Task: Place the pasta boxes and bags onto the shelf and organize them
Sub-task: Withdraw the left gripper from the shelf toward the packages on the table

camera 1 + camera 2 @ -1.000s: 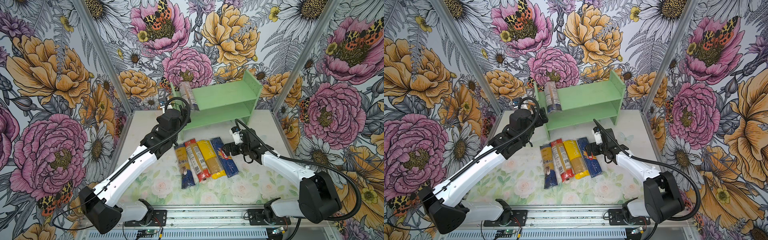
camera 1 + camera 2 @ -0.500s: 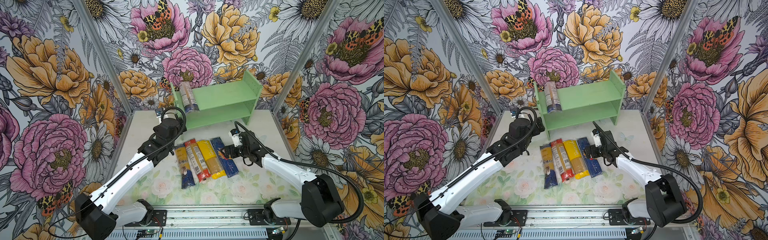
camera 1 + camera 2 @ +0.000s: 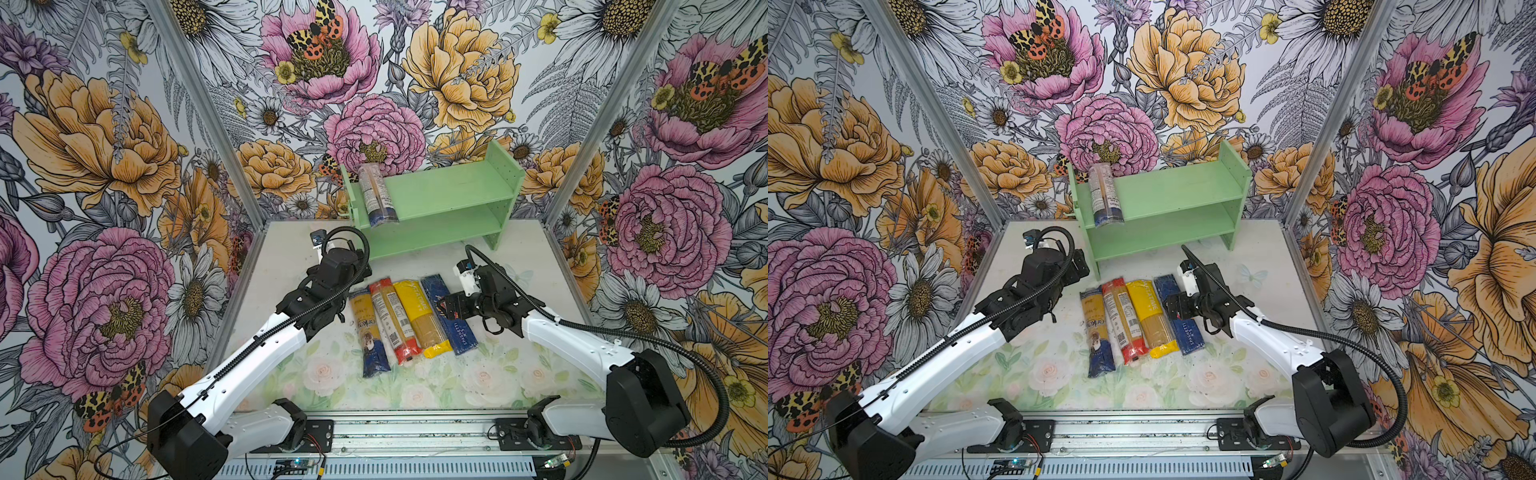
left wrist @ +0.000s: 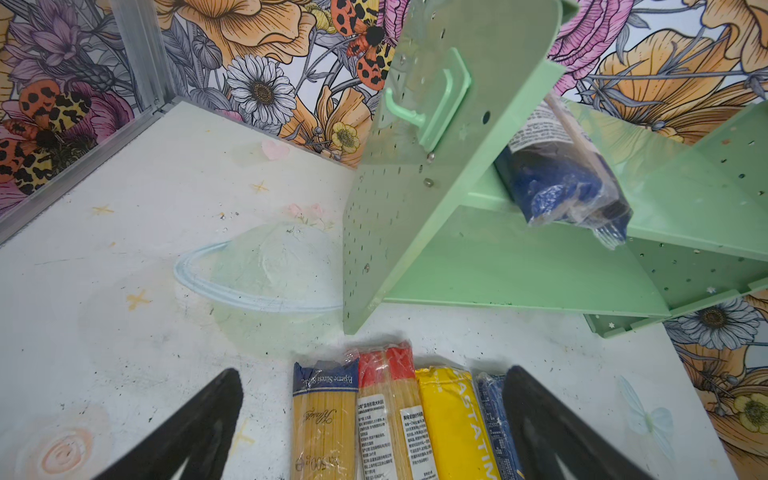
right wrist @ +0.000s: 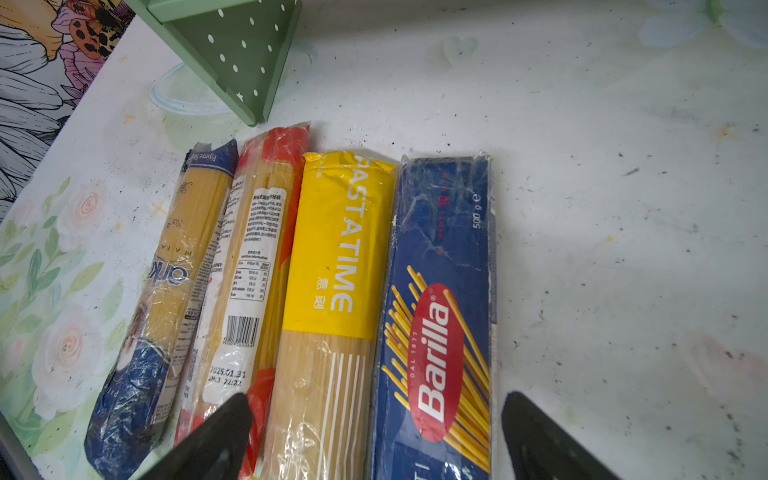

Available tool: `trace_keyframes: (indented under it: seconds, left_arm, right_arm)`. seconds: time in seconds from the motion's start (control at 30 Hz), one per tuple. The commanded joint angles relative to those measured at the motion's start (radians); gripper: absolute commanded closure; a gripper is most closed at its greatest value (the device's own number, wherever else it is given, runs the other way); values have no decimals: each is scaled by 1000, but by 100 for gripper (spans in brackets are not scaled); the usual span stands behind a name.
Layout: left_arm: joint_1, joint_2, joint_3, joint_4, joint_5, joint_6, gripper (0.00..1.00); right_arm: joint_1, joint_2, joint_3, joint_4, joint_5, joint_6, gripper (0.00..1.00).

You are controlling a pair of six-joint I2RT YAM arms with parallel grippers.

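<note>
Open and empty, right gripper (image 5: 376,401) hangs over the blue box (image 5: 440,291) in the tight row on the table (image 3: 519,257), left gripper (image 4: 372,374) open too, one bag (image 3: 376,195) on the shelf (image 3: 449,195); closing may also catch the touching yellow bag (image 5: 340,249).

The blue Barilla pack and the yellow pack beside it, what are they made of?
Blue Barilla pack: likely printed cardboard, with flat faces and square edges, under creased glossy film. Yellow pack: soft glossy plastic film, wrinkled, part printed yellow, part see-through.
</note>
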Motion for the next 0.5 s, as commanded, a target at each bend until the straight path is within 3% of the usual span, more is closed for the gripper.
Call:
trace_keyframes:
  seconds: [0.0, 0.47]
  left_arm:
    - [9, -23, -30, -17, 41, -33, 1]
    - [5, -67, -178, -34, 99, -123, 1]
  right_arm:
    - [20, -3, -4, 6, 23, 19, 4]
    - [68, 4, -4, 6, 54, 28, 4]
